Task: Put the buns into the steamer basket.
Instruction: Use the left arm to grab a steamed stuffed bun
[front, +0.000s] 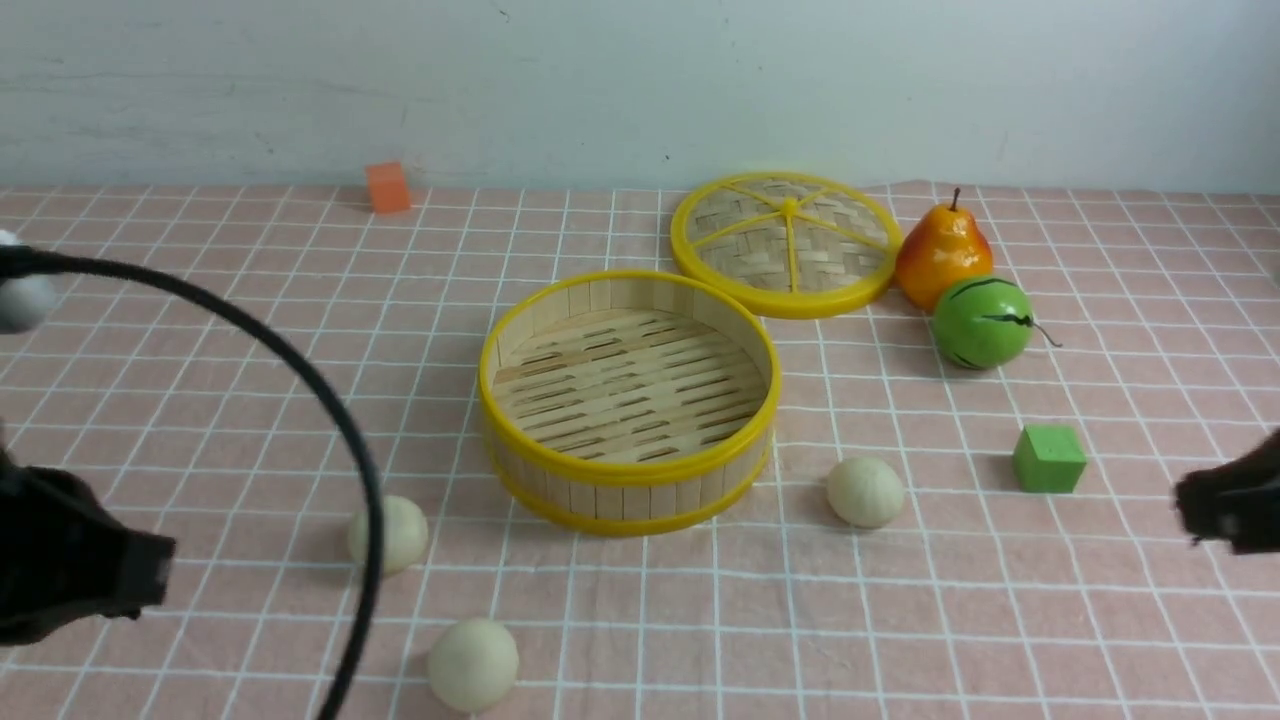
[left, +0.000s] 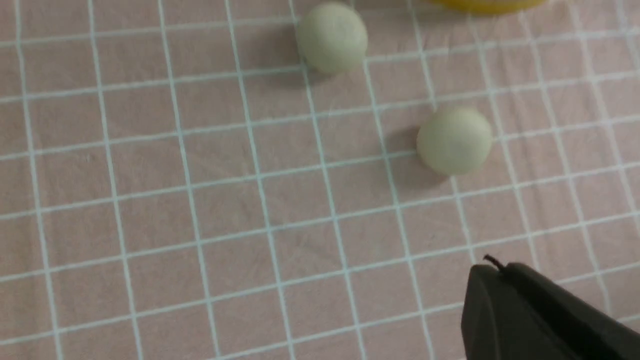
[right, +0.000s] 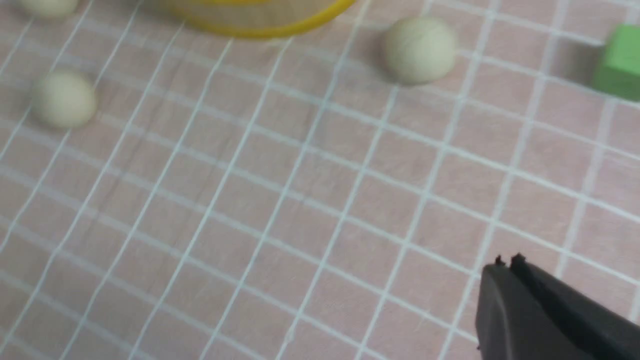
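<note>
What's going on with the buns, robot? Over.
Left hand shut, right hand shut, both empty. Three buns on the cloth, outside the steamer basket. Lid lies behind, not blocking.

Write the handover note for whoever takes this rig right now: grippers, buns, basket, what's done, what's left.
Left gripper: fingers shut, holding nothing.
Right gripper: fingers shut, holding nothing.
Steamer basket: upright, lid off, nothing inside it.
Buns: all three lie on the cloth outside the basket: left bun, front bun, right bun.
Done: no bun placed yet.
Left: open the fingers, then pick up each bun and put it in the basket. The left arm probably suits the two on its side, the right arm the third.
</note>
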